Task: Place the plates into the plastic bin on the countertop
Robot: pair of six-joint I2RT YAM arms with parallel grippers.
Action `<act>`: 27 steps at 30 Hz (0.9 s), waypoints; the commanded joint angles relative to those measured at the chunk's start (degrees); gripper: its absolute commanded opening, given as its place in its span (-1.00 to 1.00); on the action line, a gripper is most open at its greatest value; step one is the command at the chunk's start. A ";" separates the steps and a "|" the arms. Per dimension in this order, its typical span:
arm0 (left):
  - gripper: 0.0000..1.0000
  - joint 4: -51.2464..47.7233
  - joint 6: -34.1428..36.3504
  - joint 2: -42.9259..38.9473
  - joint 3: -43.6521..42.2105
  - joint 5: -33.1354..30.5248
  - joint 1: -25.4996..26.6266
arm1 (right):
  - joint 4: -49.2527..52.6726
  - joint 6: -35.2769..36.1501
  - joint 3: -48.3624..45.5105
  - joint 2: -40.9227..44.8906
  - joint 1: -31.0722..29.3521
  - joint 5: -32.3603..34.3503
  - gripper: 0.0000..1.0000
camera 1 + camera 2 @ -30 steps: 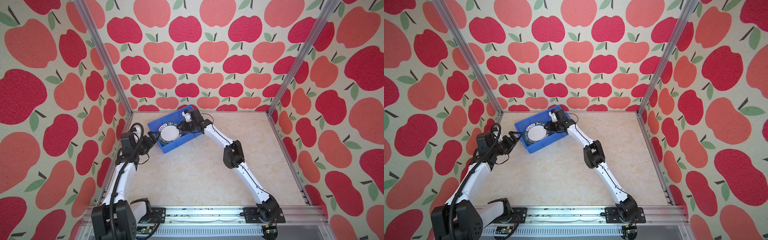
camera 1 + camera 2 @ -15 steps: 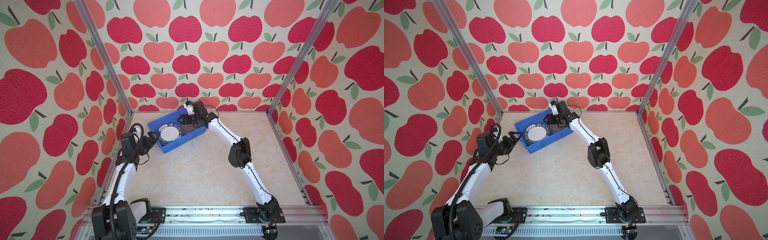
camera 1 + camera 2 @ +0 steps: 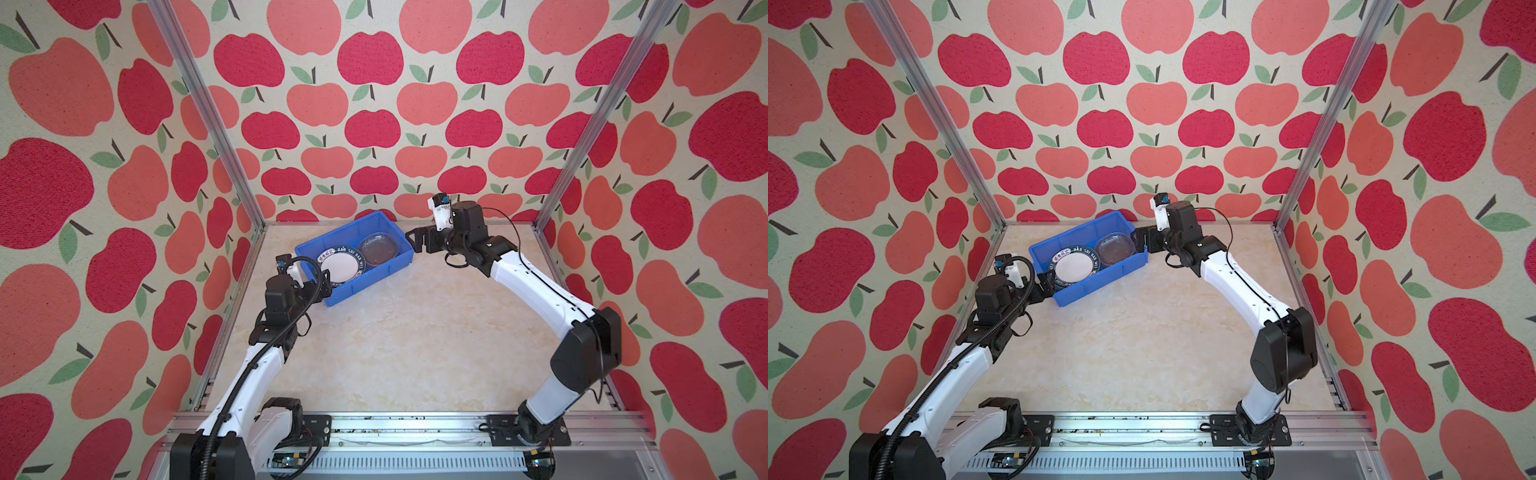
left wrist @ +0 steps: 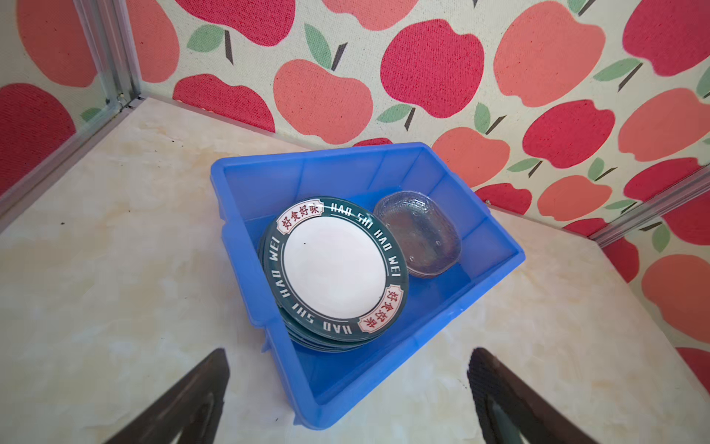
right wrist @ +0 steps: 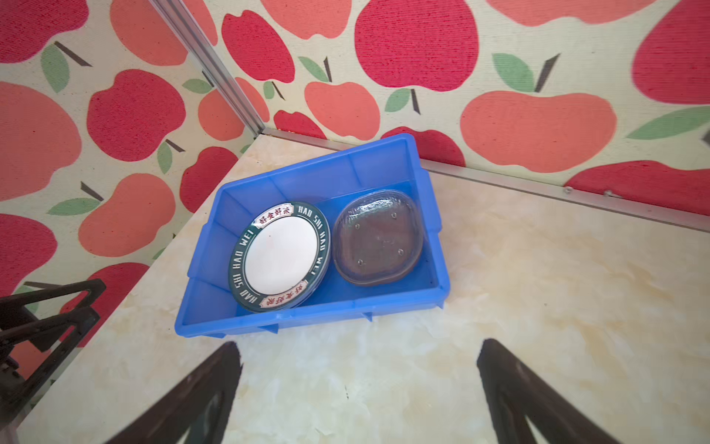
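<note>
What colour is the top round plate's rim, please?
The rim is dark green with white lettering, clearest in the left wrist view.

Red-and-coral apple-printed walls (image 3: 374, 104) enclose the beige marble-look countertop (image 3: 415, 353) on three sides; aluminium posts (image 3: 214, 124) rise at its back corners.

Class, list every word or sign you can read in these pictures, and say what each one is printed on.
"HAO SHI HAO WEI": twice round the dark rim of the top round plate in the blue bin.
"好食好味": red, in two white panels on that rim.
No other writing shows.
</note>
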State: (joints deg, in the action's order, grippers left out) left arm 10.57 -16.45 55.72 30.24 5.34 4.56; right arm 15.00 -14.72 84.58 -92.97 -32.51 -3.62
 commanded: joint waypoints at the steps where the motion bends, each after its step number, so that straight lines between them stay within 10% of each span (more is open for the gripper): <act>1: 0.98 15.33 9.57 -0.24 -4.97 -9.06 0.14 | -0.80 3.82 -9.53 3.91 1.49 11.37 0.99; 12: 0.98 27.17 10.53 13.13 -11.27 -15.63 -11.34 | -6.70 10.47 -22.17 9.95 1.89 19.92 0.99; 21: 0.98 52.63 11.44 32.48 -15.66 -2.03 -14.22 | -9.08 9.71 -24.77 9.71 2.23 19.06 0.99; 27: 0.98 47.11 13.51 35.80 -10.45 3.51 -14.07 | -15.82 11.94 -32.97 13.76 2.23 21.16 0.99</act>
State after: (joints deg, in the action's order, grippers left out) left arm 56.82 -4.95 91.88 15.92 4.43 -9.28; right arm 2.96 -5.26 54.72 -81.58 -30.68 15.59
